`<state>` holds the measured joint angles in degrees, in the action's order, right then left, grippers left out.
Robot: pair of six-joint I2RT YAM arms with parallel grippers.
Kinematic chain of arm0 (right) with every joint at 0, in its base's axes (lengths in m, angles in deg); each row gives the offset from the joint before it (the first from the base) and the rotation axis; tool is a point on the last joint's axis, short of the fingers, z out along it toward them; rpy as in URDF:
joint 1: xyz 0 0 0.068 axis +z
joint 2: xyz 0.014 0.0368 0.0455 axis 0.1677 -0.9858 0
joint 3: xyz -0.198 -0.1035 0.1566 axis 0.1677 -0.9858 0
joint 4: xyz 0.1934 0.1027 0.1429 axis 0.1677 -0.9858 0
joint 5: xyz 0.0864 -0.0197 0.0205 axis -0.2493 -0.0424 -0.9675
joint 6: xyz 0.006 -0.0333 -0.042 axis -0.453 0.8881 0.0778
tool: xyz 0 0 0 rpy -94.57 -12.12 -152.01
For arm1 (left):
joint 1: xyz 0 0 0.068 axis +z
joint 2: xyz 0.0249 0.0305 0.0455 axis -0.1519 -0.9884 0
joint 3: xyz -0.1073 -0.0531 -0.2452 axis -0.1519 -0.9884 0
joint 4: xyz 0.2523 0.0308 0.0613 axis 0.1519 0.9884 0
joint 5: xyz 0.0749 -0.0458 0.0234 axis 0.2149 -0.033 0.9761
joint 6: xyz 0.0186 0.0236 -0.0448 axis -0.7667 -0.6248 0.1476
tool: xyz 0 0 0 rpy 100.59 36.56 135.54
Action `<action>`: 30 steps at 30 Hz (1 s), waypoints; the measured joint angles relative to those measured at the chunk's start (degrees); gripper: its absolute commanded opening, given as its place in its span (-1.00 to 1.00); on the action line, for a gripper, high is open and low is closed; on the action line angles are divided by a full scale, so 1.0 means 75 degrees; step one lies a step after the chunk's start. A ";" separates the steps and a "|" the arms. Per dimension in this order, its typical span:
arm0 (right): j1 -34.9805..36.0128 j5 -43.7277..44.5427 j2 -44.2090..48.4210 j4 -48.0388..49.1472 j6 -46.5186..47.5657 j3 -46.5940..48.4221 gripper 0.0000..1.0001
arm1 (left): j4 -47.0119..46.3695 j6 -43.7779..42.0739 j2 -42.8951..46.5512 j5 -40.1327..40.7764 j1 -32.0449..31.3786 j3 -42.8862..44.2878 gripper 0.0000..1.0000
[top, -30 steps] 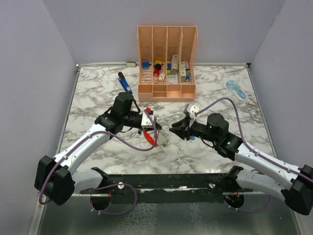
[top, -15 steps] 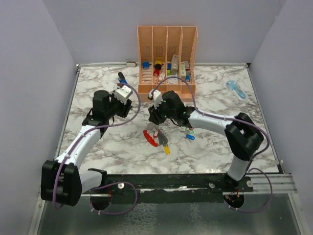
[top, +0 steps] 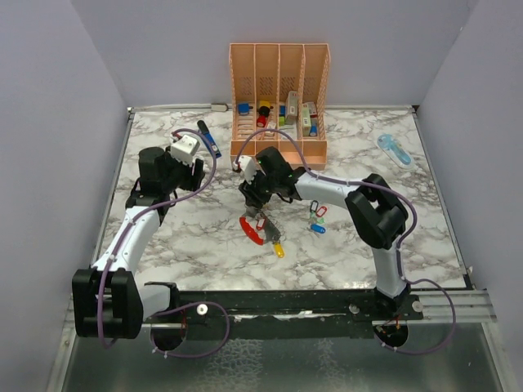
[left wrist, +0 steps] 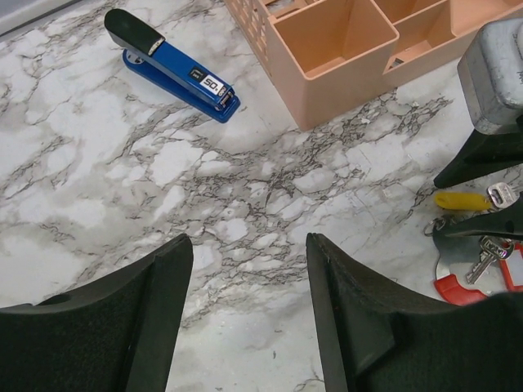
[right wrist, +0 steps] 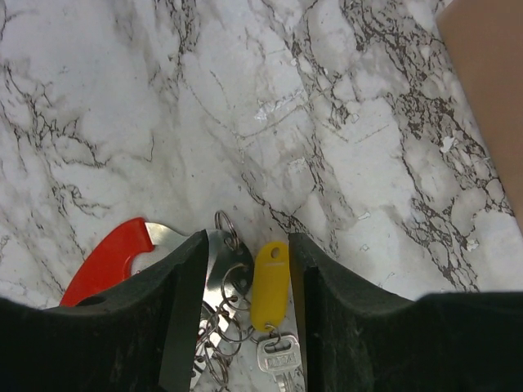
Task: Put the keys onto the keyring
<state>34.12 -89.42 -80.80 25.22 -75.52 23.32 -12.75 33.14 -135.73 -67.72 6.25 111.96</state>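
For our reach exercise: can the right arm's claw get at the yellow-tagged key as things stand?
Probably yes: the right claw, open, hangs above the yellow-tagged key, which shows between its fingers with nothing covering it.

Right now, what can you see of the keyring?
The keyring is a large oval loop. One half is bright red and looks like plastic; the other is silvery grey and looks like metal. It lies flat on the marble table, on the near side of the peach organiser, beneath the open right gripper. One finger hides part of the grey half. A yellow-tagged key lies close beside that half; whether it is threaded on cannot be told. Nothing visibly grips the loop.
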 measured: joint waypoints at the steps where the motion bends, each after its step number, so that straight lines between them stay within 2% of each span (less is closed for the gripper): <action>1: -0.0003 -0.0064 -0.0020 -0.0070 0.0047 0.0000 -0.11 | 0.0026 0.0000 0.0000 -0.0026 0.0015 0.0000 0.22; 6: -0.0044 -0.0388 -0.0119 -0.0297 0.0213 0.0015 -0.25 | 0.0050 -0.0003 0.0000 -0.0254 0.0055 0.0000 0.22; 9: -0.0044 -0.0562 -0.0286 -0.0399 0.0268 0.0085 -0.44 | 0.0044 -0.0003 0.0000 -0.0431 0.0067 0.0000 0.22; 13: -0.0044 -0.0755 -0.0420 -0.0420 0.0329 0.0192 -0.93 | 0.0035 -0.0012 -0.0006 -0.0764 0.0067 0.0000 0.22; 14: -0.0044 -0.0766 -0.0420 -0.0428 0.0318 0.0192 -0.97 | 0.0026 -0.0012 -0.0009 -0.0796 0.0067 0.0000 0.22; 20: -0.0047 -0.0807 -0.0309 -0.0099 0.0289 -0.0009 -0.98 | -0.0201 0.0023 -0.0044 -0.1125 0.0067 0.0000 0.22; 27: -0.0087 -0.0612 0.1323 0.0979 -0.0087 -0.2451 -0.98 | -0.0504 0.0361 -0.0131 -0.1580 0.0064 0.0000 0.22; 30: -0.0096 -0.0533 0.2570 0.1684 -0.0361 -0.3305 -0.98 | -0.0694 0.0615 -0.0166 -0.1955 0.0064 0.0000 0.26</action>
<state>33.39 -93.42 -61.52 37.85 -78.23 -1.47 -17.96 37.75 -136.98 -82.38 6.73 111.96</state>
